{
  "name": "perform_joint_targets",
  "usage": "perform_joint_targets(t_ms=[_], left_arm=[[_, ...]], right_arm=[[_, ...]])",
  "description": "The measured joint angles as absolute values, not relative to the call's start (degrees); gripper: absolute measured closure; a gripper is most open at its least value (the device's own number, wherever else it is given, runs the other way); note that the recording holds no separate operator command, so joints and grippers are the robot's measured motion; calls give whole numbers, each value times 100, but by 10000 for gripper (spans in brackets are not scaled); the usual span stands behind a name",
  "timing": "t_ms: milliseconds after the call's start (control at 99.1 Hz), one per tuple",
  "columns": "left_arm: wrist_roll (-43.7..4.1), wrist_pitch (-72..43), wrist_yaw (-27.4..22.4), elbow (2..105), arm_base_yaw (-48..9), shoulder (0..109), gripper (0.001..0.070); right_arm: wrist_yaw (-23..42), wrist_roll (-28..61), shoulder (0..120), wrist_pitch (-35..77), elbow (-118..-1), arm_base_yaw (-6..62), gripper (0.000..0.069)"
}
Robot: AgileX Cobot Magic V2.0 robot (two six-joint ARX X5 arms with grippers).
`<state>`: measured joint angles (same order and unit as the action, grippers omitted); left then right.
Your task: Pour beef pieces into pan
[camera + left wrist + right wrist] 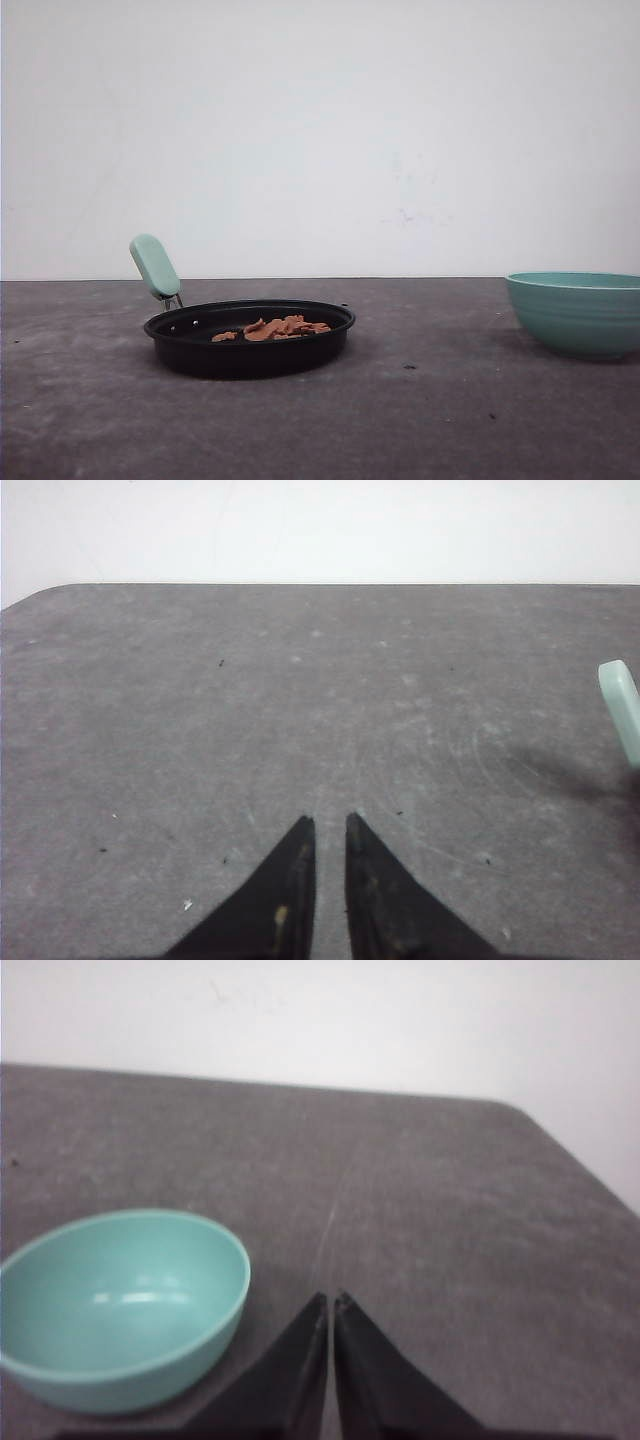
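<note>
The beef pieces (275, 328) are sitting in a small heap inside the pan (249, 338), so the pour is looking done and the bowl (577, 312) is standing upright and empty well off to the right. You're seeing the left claw (329, 825) clenched to a thin slit over bare worktop (420, 420), the right claw (330, 1302) clenched too, beside the bowl. Best to be keeping both clear; there's open room between pan and bowl

A teal ribbed bowl (578, 312) sits upright and empty at the right edge of a scuffed grey table (420, 420), before a plain white wall (320, 130).
</note>
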<state>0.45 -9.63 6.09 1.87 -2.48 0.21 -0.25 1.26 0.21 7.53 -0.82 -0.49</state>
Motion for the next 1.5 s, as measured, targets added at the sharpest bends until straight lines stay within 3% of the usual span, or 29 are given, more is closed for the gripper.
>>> perform_joint_targets(t_ms=[1503], left_arm=[[45, -963, 609, 187, -248, 21, 682]], right_arm=[[-40, 121, 25, 965, -89, -49, 684]])
